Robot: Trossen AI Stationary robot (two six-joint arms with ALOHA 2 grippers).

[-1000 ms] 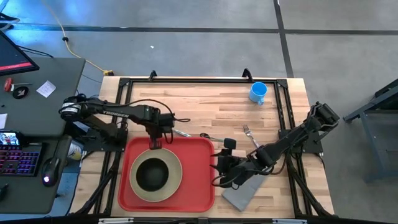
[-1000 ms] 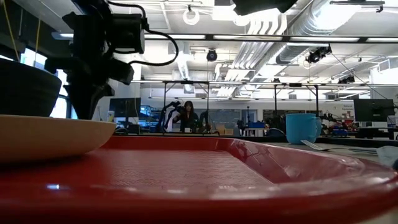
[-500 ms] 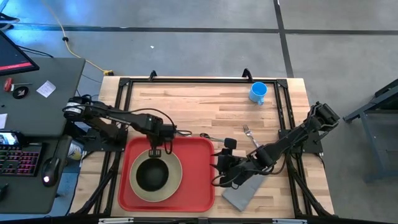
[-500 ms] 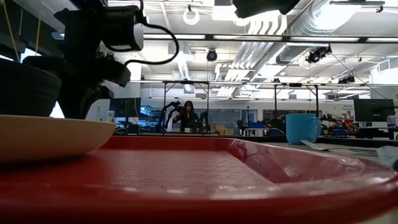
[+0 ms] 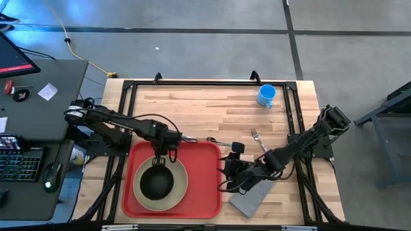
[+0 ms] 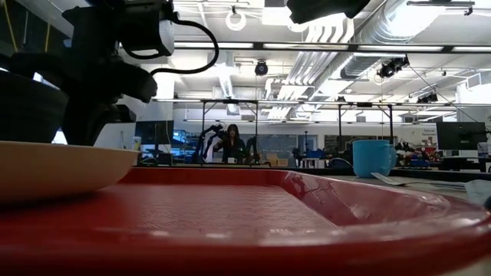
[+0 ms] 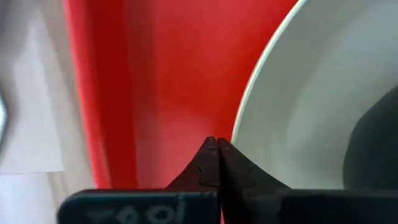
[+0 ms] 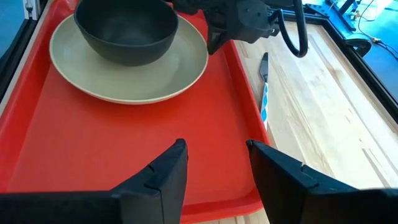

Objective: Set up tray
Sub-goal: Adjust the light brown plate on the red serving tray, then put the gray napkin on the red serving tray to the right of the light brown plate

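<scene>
Tray: red tray [image 5: 171, 179] lies flat at the near edge of the wooden table [image 5: 218, 106], left of centre.
Plate: cream plate [image 5: 158, 183] sits on the tray, with a dark bowl [image 5: 157, 182] on it.
Left gripper: [image 5: 161, 160] low over the tray's far part, its tip at the plate's rim, jaws clenched on nothing.
Right gripper: [image 8: 214, 163] just beside the tray's right edge, jaws released, holding nothing.
Napkin: grey napkin [image 5: 249, 199] under the right arm.
Mug: blue mug [image 5: 266, 95] far right.

The low view cuts off the cream plate [image 6: 54, 165] and hides the napkin.
</scene>
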